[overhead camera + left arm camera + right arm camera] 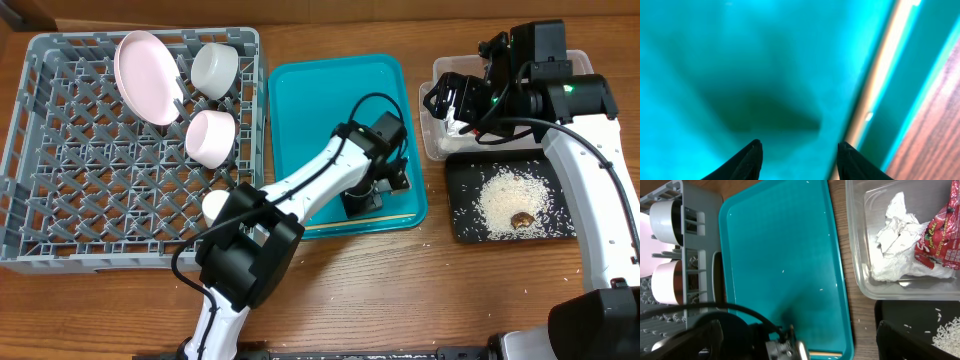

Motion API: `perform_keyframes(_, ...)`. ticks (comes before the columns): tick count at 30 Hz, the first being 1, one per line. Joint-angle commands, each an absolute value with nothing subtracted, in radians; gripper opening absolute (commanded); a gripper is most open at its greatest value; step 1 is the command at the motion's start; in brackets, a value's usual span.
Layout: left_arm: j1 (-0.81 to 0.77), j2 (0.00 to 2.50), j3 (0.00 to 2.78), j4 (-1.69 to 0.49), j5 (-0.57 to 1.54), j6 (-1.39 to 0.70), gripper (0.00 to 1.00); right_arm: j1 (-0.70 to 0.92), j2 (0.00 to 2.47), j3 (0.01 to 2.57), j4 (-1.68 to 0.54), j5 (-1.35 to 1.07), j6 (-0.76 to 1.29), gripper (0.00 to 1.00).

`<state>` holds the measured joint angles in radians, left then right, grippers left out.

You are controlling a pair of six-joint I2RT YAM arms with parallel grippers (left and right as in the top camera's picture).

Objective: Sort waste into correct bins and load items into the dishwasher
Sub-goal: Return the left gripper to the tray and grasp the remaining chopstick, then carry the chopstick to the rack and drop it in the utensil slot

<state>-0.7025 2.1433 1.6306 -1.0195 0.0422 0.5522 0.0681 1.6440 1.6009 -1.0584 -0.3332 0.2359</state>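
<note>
surface: brown wood-grain table (400,290) | grain: runs side to side | light: even, soft shadows

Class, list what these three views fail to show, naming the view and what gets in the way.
Cup: overhead, partly hidden by the left arm.
Tub contents: overhead, covered by the right arm.
Pale strip on the tray: left wrist, blurred, unidentifiable.
Wrapper: right wrist, cut off by the right edge.
Brown scrap: overhead, too small to identify.

Plate (145,75), bowls (212,137) in rack (60,150); napkin (895,245), wrapper (940,240) in tub (855,240); rice (510,200) on black tray (460,225).
</note>
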Motion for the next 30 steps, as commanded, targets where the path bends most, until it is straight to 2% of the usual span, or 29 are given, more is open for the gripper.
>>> perform_keyframes(1, -0.705, 2.106, 1.628, -0.994, 0.08, 0.554, 0.5, 0.071, 1.638, 1.61, -1.053, -0.33, 0.235, 1.0)
perform_keyframes(14, -0.728, 2.106, 1.573, -1.02, 0.128, 0.606, 0.5, 0.071, 1.638, 1.61, -1.053, -0.33, 0.235, 1.0)
perform_keyframes(24, -0.727, 2.106, 1.434, -0.881, 0.12, 0.606, 0.62, 0.071, 1.638, 1.61, -1.053, -0.33, 0.235, 1.0)
perform_keyframes(26, -0.727, 2.106, 1.412, -0.852, 0.12, 0.605, 0.5, 0.071, 1.638, 1.61, -1.053, -0.33, 0.235, 1.0)
perform_keyframes(29, -0.727, 2.106, 1.395, -0.822, 0.106, 0.605, 0.09, 0.071, 1.638, 1.61, -1.053, -0.33, 0.235, 1.0)
perform_keyframes(30, -0.727, 2.106, 1.394, -0.812, 0.078, 0.595, 0.04, 0.071, 1.638, 1.61, -1.053, -0.33, 0.235, 1.0)
